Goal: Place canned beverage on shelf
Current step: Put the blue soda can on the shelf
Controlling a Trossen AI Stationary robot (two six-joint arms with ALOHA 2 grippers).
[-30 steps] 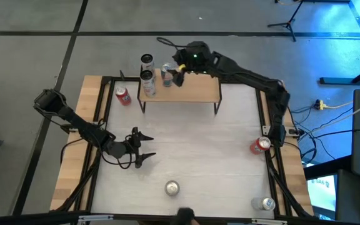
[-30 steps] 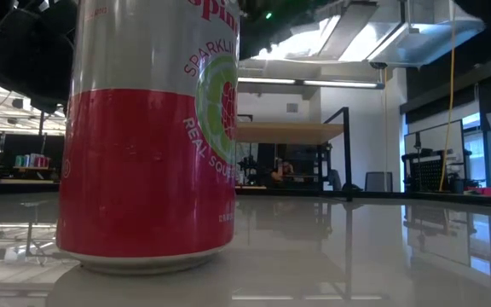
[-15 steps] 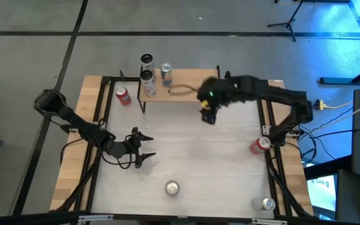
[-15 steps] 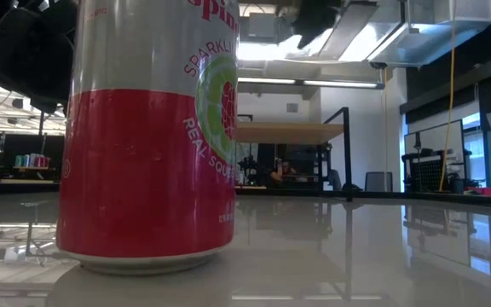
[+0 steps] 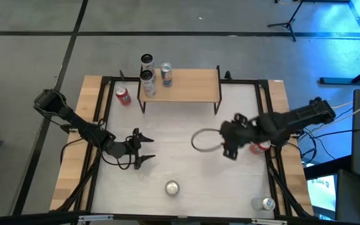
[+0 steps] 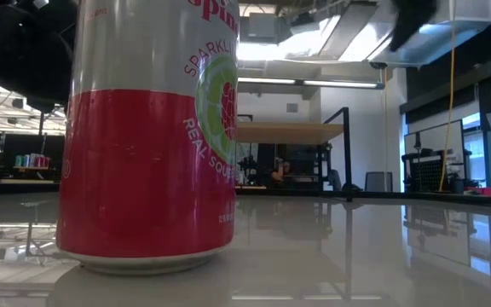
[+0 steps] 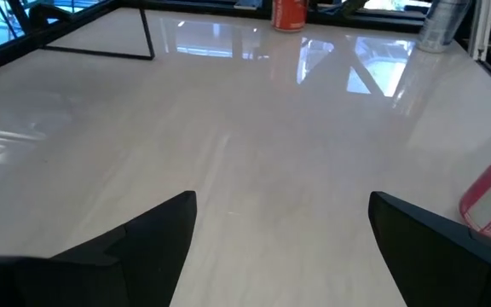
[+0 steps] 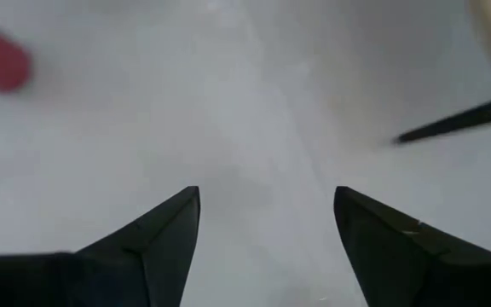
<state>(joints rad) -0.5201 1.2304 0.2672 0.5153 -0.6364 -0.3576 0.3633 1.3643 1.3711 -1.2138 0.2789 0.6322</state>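
The shelf (image 5: 186, 86) stands at the table's far side, and two cans (image 5: 147, 83) (image 5: 166, 74) stand upright on its left end. A third can (image 5: 146, 60) stands on that end too. My right gripper (image 5: 230, 150) (image 8: 267, 192) hovers open over the bare tabletop. It is close to a red can (image 5: 260, 146) at the right edge and has nothing between its fingers. My left gripper (image 5: 144, 147) (image 7: 280, 196) waits open and low over the table's left half. A red-and-silver can (image 5: 172, 187) (image 6: 147, 136) stands near the front edge.
Another red can (image 5: 123, 95) stands left of the shelf. A silver can (image 5: 266, 203) (image 7: 446, 21) stands at the near right corner. A cable loop (image 5: 200, 139) hangs by my right gripper. The table's black frame (image 5: 105, 106) runs along its sides. The middle of the tabletop (image 5: 180, 131) is bare.
My right gripper has swung away from the cans at the shelf's left end. It crossed the shelf toward the table's right and near side, sank a little and tipped downward. The can it stood beside stays upright on the shelf.
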